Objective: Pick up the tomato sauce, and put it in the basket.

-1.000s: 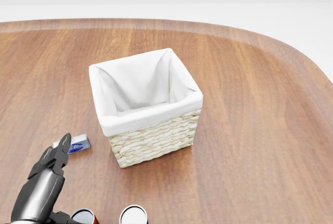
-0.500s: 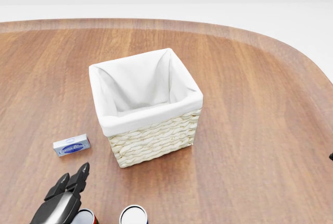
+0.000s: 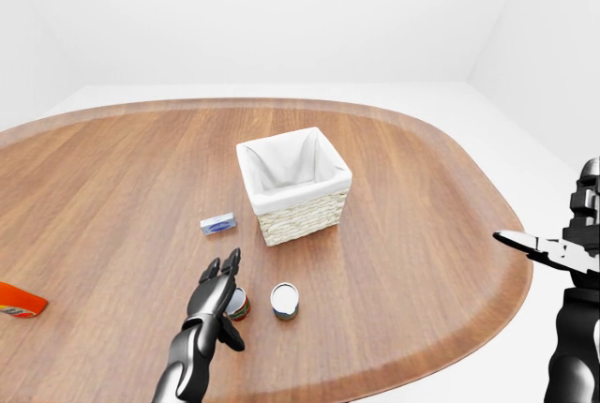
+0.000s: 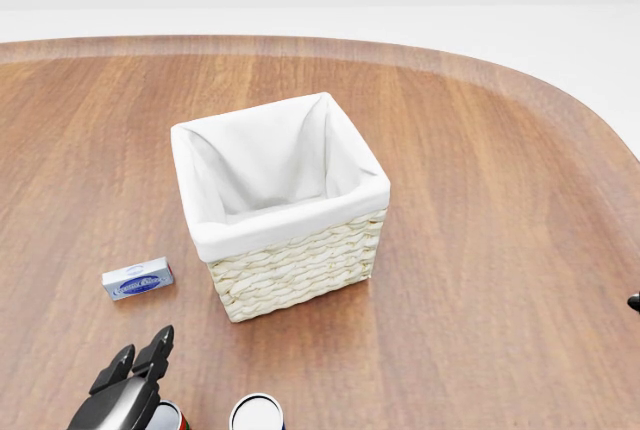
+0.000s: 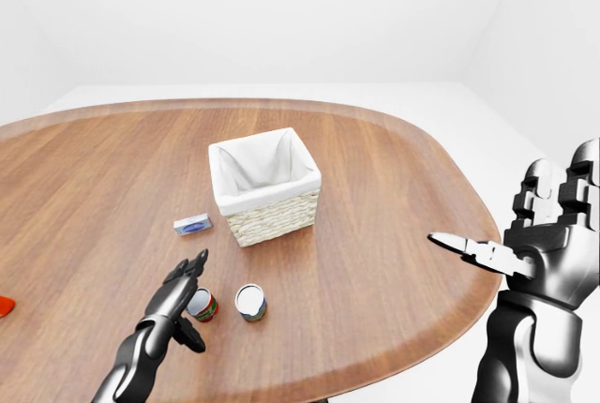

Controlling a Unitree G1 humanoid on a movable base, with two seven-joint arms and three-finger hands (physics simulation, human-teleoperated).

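Near the worktop's (image 3: 422,234) bottom edge in the left-eye view, our left robot hand (image 3: 217,283) hovers with fingers spread over the red can (image 5: 202,305), below the basket (image 3: 292,183), so we should lower squarely before closing.

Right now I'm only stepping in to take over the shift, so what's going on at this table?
A humanoid robot is reaching its left hand, fingers open, down over a small red-labelled can on the wooden table, likely the tomato sauce. It is not gripped yet. A second can stands just to its right. The cloth-lined wicker basket sits further up the table with nothing visible inside, a small blue box to its left. The right hand hangs open off the table's right edge.
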